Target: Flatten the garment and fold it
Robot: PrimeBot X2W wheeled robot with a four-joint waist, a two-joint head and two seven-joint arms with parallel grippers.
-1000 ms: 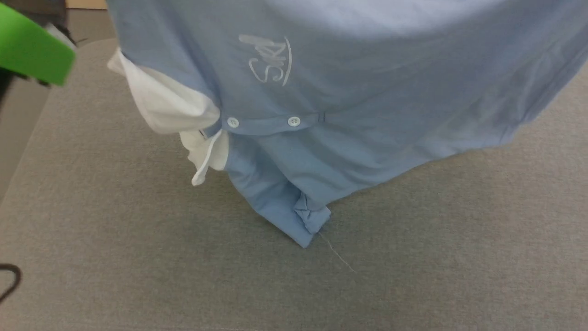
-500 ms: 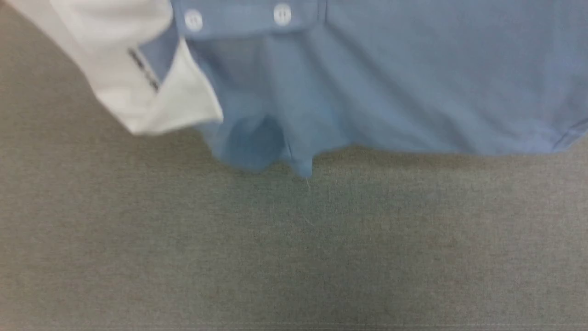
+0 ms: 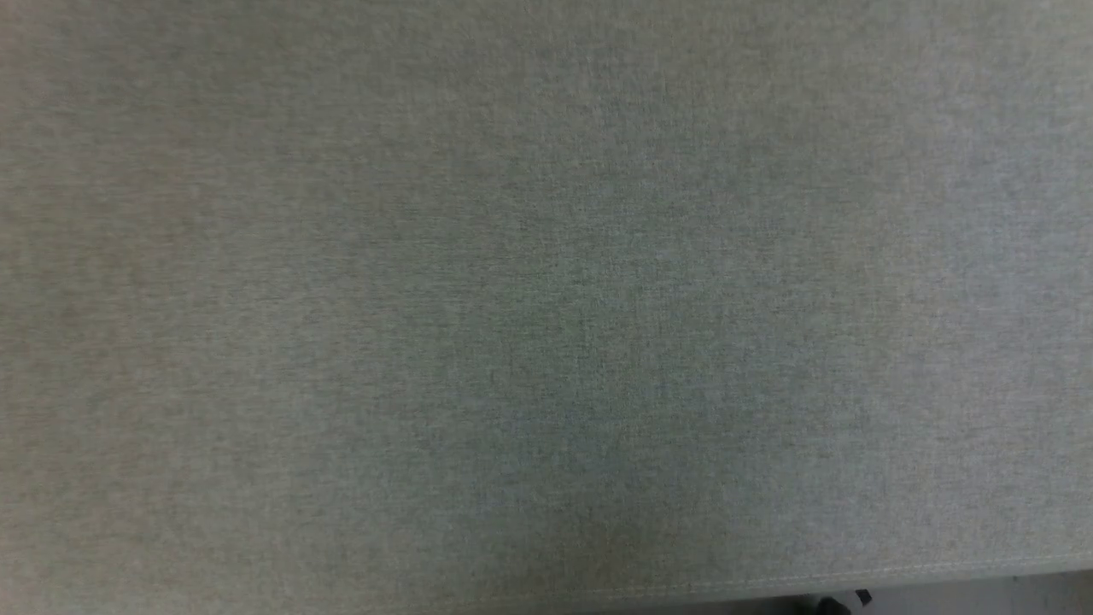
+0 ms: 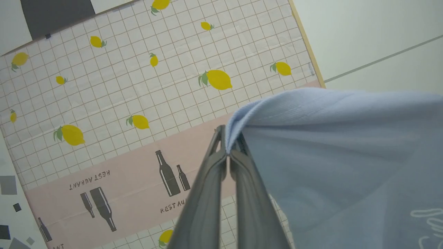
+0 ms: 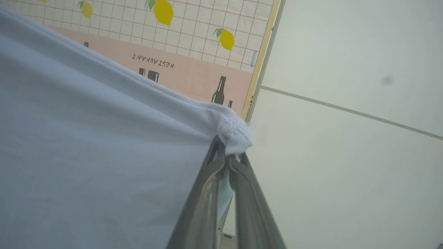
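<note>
Grey cloth surface below, lemon-print panel behind. Clamped shut with left gripper on garment edge, with right gripper on a bunched corner. Stretched aloft between both arms, long axis gripper to gripper; likely lowering flat next.

We read "RESTAURANT" upside down on the pink band of the lemon-patterned sheet in both wrist views. The left wrist view also gives an upright "RESTAU", cut short. The white cursive logo on the garment is cropped and unreadable.
</note>
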